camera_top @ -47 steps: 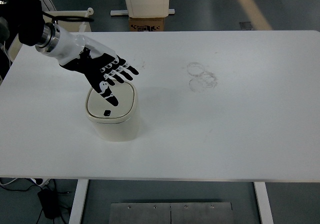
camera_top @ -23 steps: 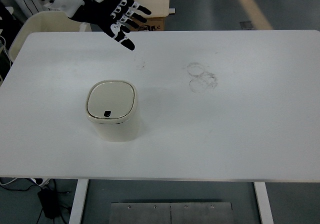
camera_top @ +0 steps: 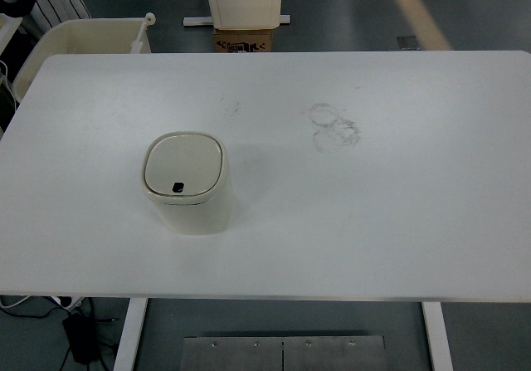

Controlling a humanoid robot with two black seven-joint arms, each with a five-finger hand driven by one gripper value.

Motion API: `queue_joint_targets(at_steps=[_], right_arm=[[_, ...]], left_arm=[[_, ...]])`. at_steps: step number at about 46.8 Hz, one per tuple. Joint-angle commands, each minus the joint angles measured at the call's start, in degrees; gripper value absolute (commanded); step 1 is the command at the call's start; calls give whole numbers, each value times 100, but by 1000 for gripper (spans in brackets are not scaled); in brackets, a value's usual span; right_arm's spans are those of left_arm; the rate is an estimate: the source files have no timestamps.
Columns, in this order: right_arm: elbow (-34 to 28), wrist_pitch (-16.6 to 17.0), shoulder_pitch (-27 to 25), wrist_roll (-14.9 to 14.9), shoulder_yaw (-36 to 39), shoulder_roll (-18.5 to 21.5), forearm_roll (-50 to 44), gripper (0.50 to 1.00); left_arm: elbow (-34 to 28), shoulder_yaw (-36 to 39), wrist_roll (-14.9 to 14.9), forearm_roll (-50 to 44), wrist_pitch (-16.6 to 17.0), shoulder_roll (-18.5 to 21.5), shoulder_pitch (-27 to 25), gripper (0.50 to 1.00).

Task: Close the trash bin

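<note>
The bin [camera_top: 186, 182] stands upright toward the table's [camera_top: 415, 205] left edge with its lid [camera_top: 183, 165] lying flat, looking light, stiff and smooth, best pressed on top; no hands show, fingers unknowable.

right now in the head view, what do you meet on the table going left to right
trash bin with its lid shut → faint smudge → ring marks → bare white table out to the right edge

trash bin [camera_top: 185, 182], lid shut, white table [camera_top: 373, 205]
</note>
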Motion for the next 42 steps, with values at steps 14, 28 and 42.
queue_joint_targets(at_steps=[14, 28, 42], right_arm=[[16, 16, -44, -1, -1, 0, 3, 991], [16, 16, -44, -1, -10, 0, 3, 991], [16, 16, -44, -10, -10, 0, 3, 991]], left_arm=[[1357, -1865, -629, -22, 0, -16, 1502, 1000], [1876, -2815, -1007, -461, 0, -24, 2680, 1000], [2052, -2929, -1622, -681, 9, -16, 3506, 1000]])
